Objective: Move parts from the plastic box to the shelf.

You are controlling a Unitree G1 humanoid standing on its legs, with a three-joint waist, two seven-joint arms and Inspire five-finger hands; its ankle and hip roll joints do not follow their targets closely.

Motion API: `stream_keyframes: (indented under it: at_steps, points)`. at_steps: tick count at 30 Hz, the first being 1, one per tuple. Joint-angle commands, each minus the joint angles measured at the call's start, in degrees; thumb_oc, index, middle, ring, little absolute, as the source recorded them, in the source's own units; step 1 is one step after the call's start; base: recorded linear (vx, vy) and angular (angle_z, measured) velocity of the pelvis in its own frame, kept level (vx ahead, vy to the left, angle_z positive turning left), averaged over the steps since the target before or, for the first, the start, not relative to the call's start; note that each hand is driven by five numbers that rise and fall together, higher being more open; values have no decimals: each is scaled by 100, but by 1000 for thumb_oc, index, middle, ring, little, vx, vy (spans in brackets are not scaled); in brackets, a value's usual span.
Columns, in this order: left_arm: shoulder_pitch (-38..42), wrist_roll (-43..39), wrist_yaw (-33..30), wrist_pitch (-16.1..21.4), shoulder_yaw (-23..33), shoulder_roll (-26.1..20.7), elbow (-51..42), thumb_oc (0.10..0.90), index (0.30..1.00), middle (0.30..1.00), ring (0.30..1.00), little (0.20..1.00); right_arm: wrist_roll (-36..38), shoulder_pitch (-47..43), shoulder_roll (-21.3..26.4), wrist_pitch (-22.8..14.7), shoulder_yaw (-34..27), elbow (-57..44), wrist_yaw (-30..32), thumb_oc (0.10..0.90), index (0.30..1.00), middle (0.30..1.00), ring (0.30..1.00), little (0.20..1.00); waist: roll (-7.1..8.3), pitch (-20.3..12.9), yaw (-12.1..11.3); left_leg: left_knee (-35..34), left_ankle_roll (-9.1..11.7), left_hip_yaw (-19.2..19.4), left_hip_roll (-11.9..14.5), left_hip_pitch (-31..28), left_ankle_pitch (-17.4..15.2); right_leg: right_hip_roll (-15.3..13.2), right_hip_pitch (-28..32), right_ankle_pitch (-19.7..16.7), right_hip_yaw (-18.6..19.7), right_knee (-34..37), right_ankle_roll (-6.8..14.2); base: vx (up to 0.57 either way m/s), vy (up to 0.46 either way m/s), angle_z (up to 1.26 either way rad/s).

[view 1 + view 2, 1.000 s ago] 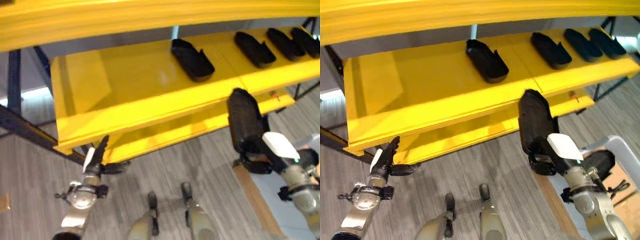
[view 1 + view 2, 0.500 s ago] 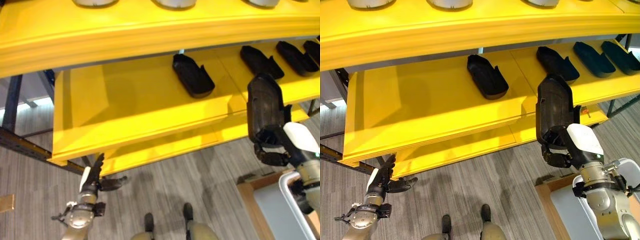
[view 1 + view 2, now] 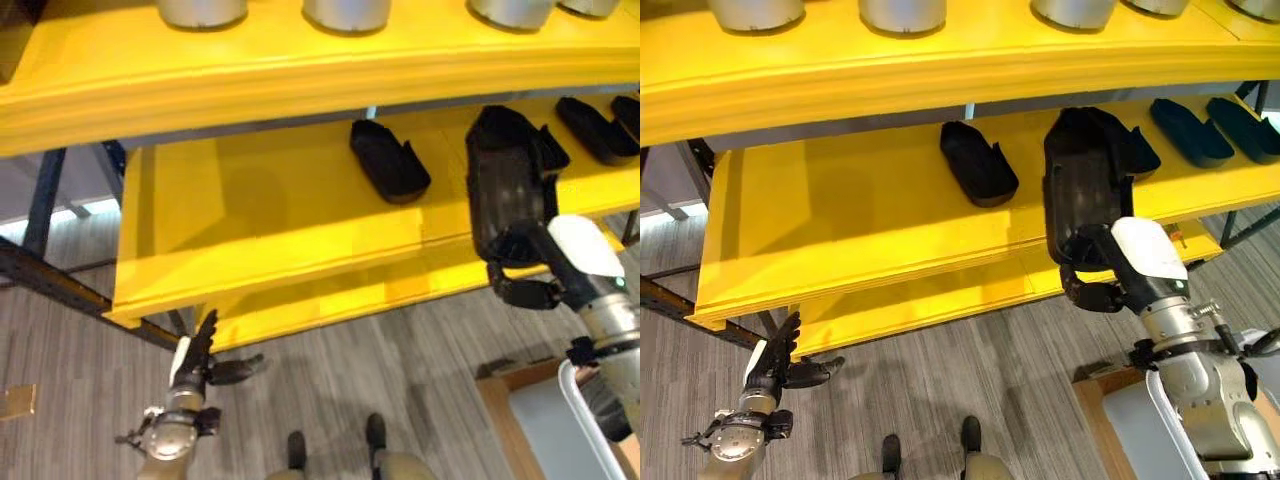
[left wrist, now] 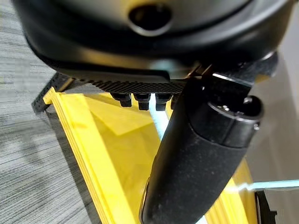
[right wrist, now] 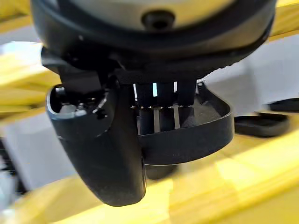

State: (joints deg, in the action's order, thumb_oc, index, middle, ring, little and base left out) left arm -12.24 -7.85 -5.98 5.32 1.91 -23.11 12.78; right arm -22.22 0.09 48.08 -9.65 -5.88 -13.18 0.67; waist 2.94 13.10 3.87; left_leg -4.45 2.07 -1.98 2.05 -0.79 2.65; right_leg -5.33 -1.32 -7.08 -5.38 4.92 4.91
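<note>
right hand (image 3: 1110, 285) grips black moulded part (image 3: 1082, 185) above yellow shelf (image 3: 870, 220); similar parts (image 3: 978, 163) on it. left hand (image 3: 780, 365) relaxed, empty.

The shelf (image 3: 870, 215) is bright yellow. The parts on it (image 3: 978, 163) are matte black, like the part (image 3: 1082, 180) in the right hand (image 3: 1110, 285), whose back-of-hand cover is white. The floor (image 3: 940, 390) is grey with fine stripes.

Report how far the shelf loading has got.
Done: black parts already lie on the middle shelf, one at and more at. In hand: the right hand grips another black part raised over the shelf's front edge. Left: setting it down. The left hand hangs open below.
</note>
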Motion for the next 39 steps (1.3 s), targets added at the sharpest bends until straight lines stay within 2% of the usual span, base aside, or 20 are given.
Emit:
stream_keyframes:
  at_steps: [1, 8, 9, 10, 12, 13, 15, 16, 17, 21, 23, 28, 30, 39]
  points:
    - [150, -44, -131, 422, 213, -321, -412, 900, 1000, 1000, 1000, 1000, 563, -1077, 384, -342, 94, -367, 295, 400, 300, 300, 300, 300, 234, -688, -220, 83, 88, -166, 230, -241, -269, -189, -180, 257, -74, -485, 266, 12, -7, 4]
    - [41, -96, -122, 404, 234, -362, -475, 900, 1000, 1000, 1000, 1000, 816, -1992, 230, -268, 989, -133, 139, 400, 300, 300, 300, 300, 280, -651, -434, 86, 105, -289, 252, -212, -241, -205, -104, 250, -193, -433, 260, -1, -3, 13]
    - [36, -113, -122, 405, 205, -415, -478, 900, 1000, 1000, 1000, 1000, 878, -2332, 132, -209, 1287, -14, 121, 400, 300, 300, 300, 300, 289, -621, -542, 87, 117, -337, 250, -177, -219, -213, -93, 247, -235, -417, 255, -10, -5, 13]
    - [32, -113, -121, 405, 229, -406, -479, 900, 1000, 1000, 1000, 1000, 877, -2387, 128, -215, 1333, 19, 132, 400, 300, 300, 300, 300, 288, -616, -514, 88, 118, -343, 249, -176, -217, -214, -90, 246, -241, -415, 255, -13, -3, 9]
    - [29, -149, -118, 394, 193, -449, -467, 900, 1000, 1000, 1000, 1000, 945, -2807, -41, -122, 1658, 224, 149, 400, 300, 300, 300, 300, 297, -563, -626, 78, 133, -425, 237, -115, -178, -236, -93, 248, -323, -418, 249, -1, 6, 17]
    - [29, -149, -117, 393, 196, -447, -467, 900, 1000, 1000, 1000, 1000, 945, -2814, -41, -123, 1664, 228, 150, 400, 300, 300, 300, 300, 297, -562, -620, 79, 133, -428, 237, -114, -177, -237, -92, 248, -326, -417, 249, -8, 6, 24]
    - [37, -214, -113, 388, 164, -522, -497, 900, 1000, 1000, 1000, 1000, 962, -3217, -128, -25, 1917, 447, 201, 400, 300, 300, 300, 300, 307, -490, -760, 86, 143, -519, 233, -25, -144, -256, -107, 245, -411, -413, 245, -13, -3, 25]
    - [36, -215, -113, 387, 176, -518, -498, 900, 1000, 1000, 1000, 1000, 961, -3245, -131, -30, 1939, 467, 208, 400, 300, 300, 300, 300, 307, -489, -742, 92, 143, -528, 230, -16, -143, -258, -108, 246, -418, -414, 245, -19, -10, 32]
    - [52, -251, -123, 387, 158, -587, -522, 900, 1000, 1000, 1000, 1000, 948, -3550, -105, 62, 2082, 646, 265, 400, 300, 300, 300, 300, 319, -419, -847, 105, 157, -596, 224, 71, -114, -275, -134, 242, -489, -416, 248, -26, -11, 30]
    - [117, -313, -137, 387, 129, -702, -546, 900, 1000, 1000, 1000, 1000, 939, -4070, 6, 162, 2247, 859, 392, 400, 300, 300, 300, 300, 318, -242, -957, 154, 188, -695, 203, 259, -64, -295, -224, 252, -608, -453, 242, -46, -20, 18]
    - [230, -418, -186, 424, 58, -921, -664, 900, 1000, 1000, 1000, 1000, 919, -4918, 151, 313, 2553, 1204, 554, 400, 300, 300, 300, 300, 274, 112, -1118, 359, 212, -773, 181, 577, -81, -335, -429, 298, -736, -594, 233, -150, -29, 23]
    - [332, -542, -276, 465, 55, -997, -739, 900, 1000, 1000, 1000, 1000, 899, -5757, 174, 447, 2942, 1646, 713, 400, 300, 300, 300, 300, 218, 429, -1169, 758, 189, -752, 81, 910, -173, -418, -698, 312, -765, -828, 218, -102, 17, 10]
    - [385, -667, -408, 536, 65, -1077, -795, 900, 1000, 1000, 1000, 1000, 943, -6420, 42, 553, 3259, 2066, 847, 400, 300, 300, 300, 300, 164, 703, -1218, 1149, 152, -611, 24, 1191, -300, -487, -1002, 321, -671, -1084, 226, -129, 64, -7]
    - [321, -899, -749, 663, 169, -885, -764, 900, 1000, 1000, 1000, 1000, 887, -7686, -426, 768, 4045, 3176, 952, 400, 300, 300, 300, 300, -20, 1277, -1370, 2266, 27, -218, -141, 1772, -902, -537, -2044, 471, -248, -2107, 252, -46, 59, -29]
